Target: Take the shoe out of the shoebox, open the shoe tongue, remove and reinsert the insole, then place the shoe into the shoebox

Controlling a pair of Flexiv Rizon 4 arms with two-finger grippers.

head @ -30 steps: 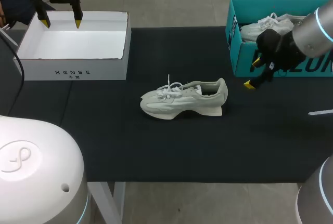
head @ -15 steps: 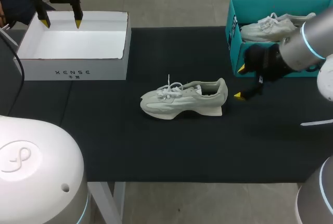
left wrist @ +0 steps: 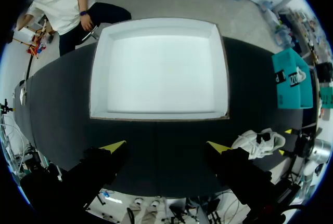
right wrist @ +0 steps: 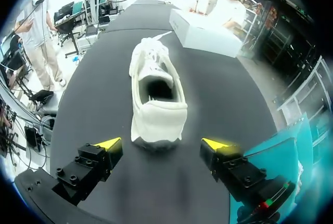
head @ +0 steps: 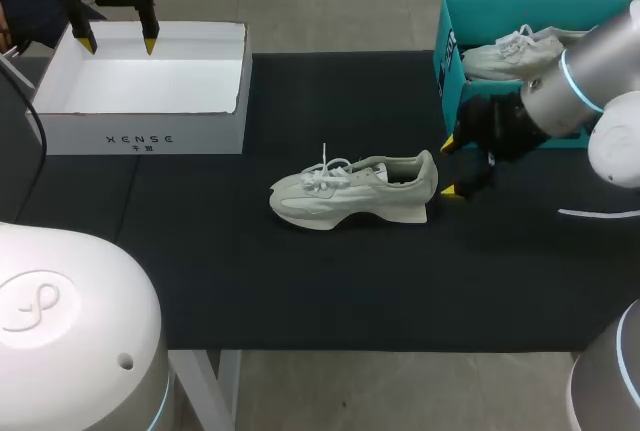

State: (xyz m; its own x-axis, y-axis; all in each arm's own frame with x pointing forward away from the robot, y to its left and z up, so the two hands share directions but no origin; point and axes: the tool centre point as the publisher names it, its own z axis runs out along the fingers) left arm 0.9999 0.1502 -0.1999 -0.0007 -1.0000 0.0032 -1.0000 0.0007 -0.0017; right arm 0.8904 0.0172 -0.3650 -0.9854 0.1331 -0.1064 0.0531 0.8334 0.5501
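**A:** Quick, where's the shoe?

**B:** Your shoe (head: 355, 191) stands upright on its sole in the middle of the black mat (head: 300, 291). The toe is on your left arm's side and the heel points toward the teal shoebox (head: 452, 111). A second shoe (head: 520, 51) lies inside that box. The white box (head: 140, 136) sits well apart, at the far left.

**A:** Hands?

**B:** Your right gripper (head: 448, 167) is spread wide and holds nothing. It sits just behind the heel. In the right wrist view the heel collar is ahead of the fingers and lined up with the gap, touching neither. Your left gripper (head: 117, 46) is also spread and empty, hanging over the white box's far rim, well away from the shoe.

**A:** What can go wrong from here?

**B:** These are my guesses.
- **Shoving the shoe:** it's free-standing with nothing bracing it. Push in with the right and you may shove the heel, so the shoe slides or tips onto its side.
- **Weak grip:** pinch only the soft heel collar and it may fold, so the grip slips once you lift.
- **No support from the left:** your left arm is too far off to steady the toe while you work the tongue.
- **Laces:** they lie loose on top, and a fingertip could snag them.
- **Teal shoebox:** your right arm is close to its wall. Swing wide and you could knock it.

**A:** Tongue and insole?

**B:** The tongue looks unopened. I can't tell about the insole because the shoe's opening is dark.
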